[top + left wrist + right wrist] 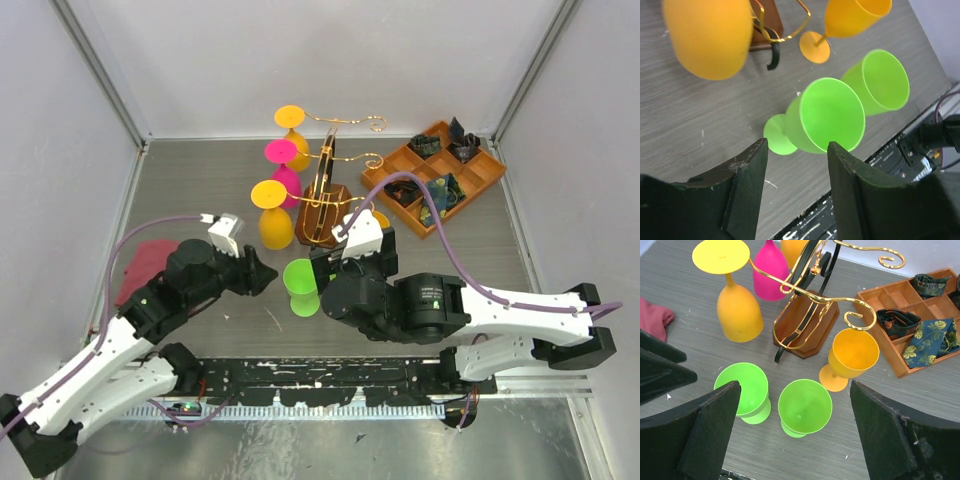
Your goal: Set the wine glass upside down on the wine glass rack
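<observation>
- Green glass (827, 117): it stands upright on its foot on the table (200, 190), mouth up and stem vertical, in front of the rack (322, 215) on the side towards the arm bases.
- A second green glass (880, 85) stands just beside it, towards the right arm. An orange glass (852, 357) also stands upright, close to the rack's wooden base.
- Left gripper (797, 150): the jaws are apart with nothing between them. They point at the nearer green glass, which lies just ahead of the fingertips (760, 150) and is not yet touched. The left wrist view looks obliquely down into the bowl, so the approach comes from the side and a little above.
- Right gripper (795, 390): the jaws are spread wide and empty. It hangs over both green glasses, looking almost straight down into them.
- The nearer green glass sits between the two grippers, but the left one looks better lined up for it, I think. Its jaws straddle the line to the bowl.
- Three glasses (275, 225) already hang foot-up on the rack's left side. The scroll-ended arms on its right side (372, 158) are free.
- The move probably turns on the glass's axis. It is mouth-up now, so it must be flipped before the foot can slide onto an arm.
</observation>
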### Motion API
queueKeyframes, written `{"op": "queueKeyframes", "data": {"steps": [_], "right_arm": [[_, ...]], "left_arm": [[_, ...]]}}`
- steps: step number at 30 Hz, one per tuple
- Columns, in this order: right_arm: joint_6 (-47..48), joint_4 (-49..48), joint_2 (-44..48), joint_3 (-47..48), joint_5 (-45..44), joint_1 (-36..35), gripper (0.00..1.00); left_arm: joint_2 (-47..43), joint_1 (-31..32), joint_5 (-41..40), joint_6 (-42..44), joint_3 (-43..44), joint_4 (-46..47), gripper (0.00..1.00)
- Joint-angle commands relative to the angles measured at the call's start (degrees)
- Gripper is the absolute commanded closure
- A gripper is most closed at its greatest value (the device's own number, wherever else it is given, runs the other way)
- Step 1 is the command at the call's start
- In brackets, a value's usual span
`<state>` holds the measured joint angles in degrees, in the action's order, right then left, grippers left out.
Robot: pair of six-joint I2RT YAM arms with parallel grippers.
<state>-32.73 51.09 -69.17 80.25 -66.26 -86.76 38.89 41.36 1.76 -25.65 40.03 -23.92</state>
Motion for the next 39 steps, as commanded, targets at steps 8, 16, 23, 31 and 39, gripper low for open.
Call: {"op": "queueKeyframes", "data": {"steps": [8,16,23,31,39], "right_arm": [[-2.66,0.24,-0.05,1.59,1.4,0.71,0.04],[-4.5,2.56,-0.23,1.67,1.61,0.68,0.04],[-5.19,3.01,-0.55,1.59,1.67,0.71,0.04],[-5.34,3.35,-0.57,1.71,1.84,0.67,0.05],[-5.59,3.91,-0.4,2.19,1.51,0.72,0.05]], "left_arm": [[11.49,16.23,-19.29,-2.34,7.25,-6.81,0.42],[16.58,16.82,-26.69,-5.49,8.62,-5.4,0.42],[18.49,16.82,-26.79,-5.59,8.34,-2.95,0.59],[22.32,16.87,-23.86,-5.57,8.55,-1.31,0.73],[18.59,16.85,-23.38,-5.21,9.67,-4.24,1.0]]}}
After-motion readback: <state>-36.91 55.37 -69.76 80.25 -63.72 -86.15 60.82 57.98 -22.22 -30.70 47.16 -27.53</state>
